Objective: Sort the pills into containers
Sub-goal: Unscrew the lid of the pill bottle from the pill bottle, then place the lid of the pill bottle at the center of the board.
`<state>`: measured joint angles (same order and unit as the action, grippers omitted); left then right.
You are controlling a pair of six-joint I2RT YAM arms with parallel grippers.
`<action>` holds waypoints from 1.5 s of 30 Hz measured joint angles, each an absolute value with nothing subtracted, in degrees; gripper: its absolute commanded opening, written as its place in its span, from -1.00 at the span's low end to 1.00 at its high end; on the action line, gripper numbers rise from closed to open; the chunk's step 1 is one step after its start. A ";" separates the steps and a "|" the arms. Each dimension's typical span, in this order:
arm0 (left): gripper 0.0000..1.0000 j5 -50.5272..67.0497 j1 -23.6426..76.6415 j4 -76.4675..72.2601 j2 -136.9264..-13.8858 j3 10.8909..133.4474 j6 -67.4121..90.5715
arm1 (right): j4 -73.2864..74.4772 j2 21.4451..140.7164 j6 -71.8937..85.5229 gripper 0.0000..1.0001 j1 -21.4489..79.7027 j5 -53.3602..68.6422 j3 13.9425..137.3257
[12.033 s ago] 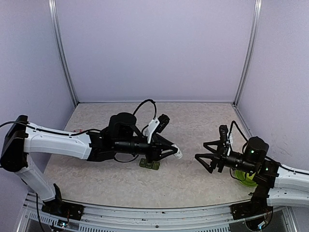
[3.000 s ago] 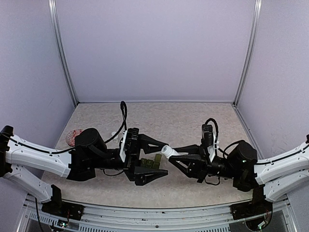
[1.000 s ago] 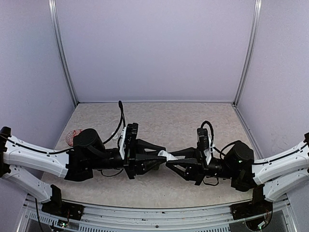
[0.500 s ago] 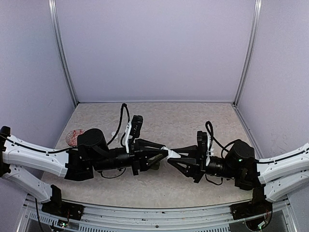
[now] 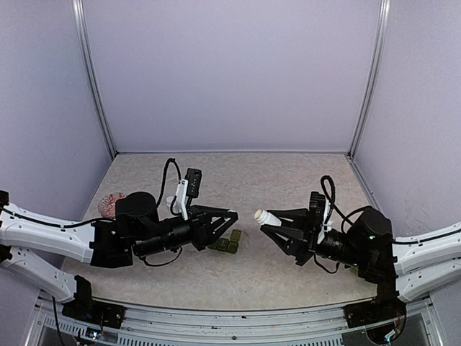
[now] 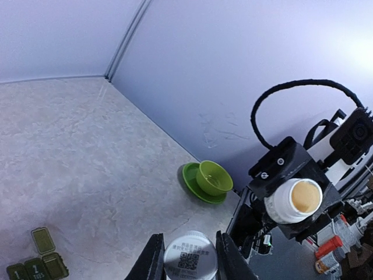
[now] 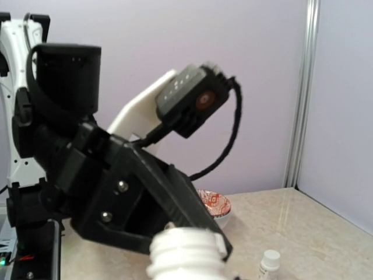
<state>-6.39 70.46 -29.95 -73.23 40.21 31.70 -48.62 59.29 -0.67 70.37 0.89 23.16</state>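
Observation:
My right gripper [image 5: 270,221] is shut on a white pill bottle [image 5: 263,216] held in the air, its open mouth facing left. In the left wrist view the bottle [image 6: 293,199] shows tan contents inside. The right wrist view shows its bare threaded neck [image 7: 185,254] at the bottom edge. My left gripper [image 5: 231,215] is shut on the bottle's white cap [image 6: 189,262], which carries a QR code. A small gap separates cap and bottle. A green bowl [image 6: 214,177] on a green saucer and a red patterned bowl [image 5: 110,204] stand on the table.
A dark green pill case [image 5: 228,244] lies on the table below my left gripper, also seen as lidded compartments [image 6: 38,263]. A small white capped bottle [image 7: 270,262] stands near the red patterned bowl [image 7: 214,205]. Lilac walls enclose the table on three sides.
Both grippers met at the bottle a second ago. They have since drawn apart, the cap coming away in my left gripper and the open bottle moving right with my right gripper.

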 measured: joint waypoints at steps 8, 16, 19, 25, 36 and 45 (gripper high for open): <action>-0.49 -13.78 66.67 -24.71 -66.87 32.82 31.03 | -51.79 56.64 -0.56 -0.75 70.37 0.67 19.55; -0.49 -16.88 59.42 -21.71 -64.97 24.34 31.03 | -54.46 56.03 0.08 -0.75 70.37 0.60 18.20; -0.48 -17.08 56.55 -21.39 -65.45 22.61 30.92 | -54.76 56.03 0.56 -0.75 70.37 0.62 18.11; -0.47 -17.21 52.53 -22.96 -72.14 22.28 29.74 | -55.18 55.79 1.21 -0.74 70.37 0.67 17.63; -0.49 -17.45 48.27 -27.42 -90.63 24.05 28.03 | -55.16 54.94 2.02 -0.74 70.37 0.62 16.86; -0.29 -17.37 47.48 -30.44 -95.09 26.85 27.51 | -55.16 54.83 2.42 -0.74 70.37 -0.23 15.66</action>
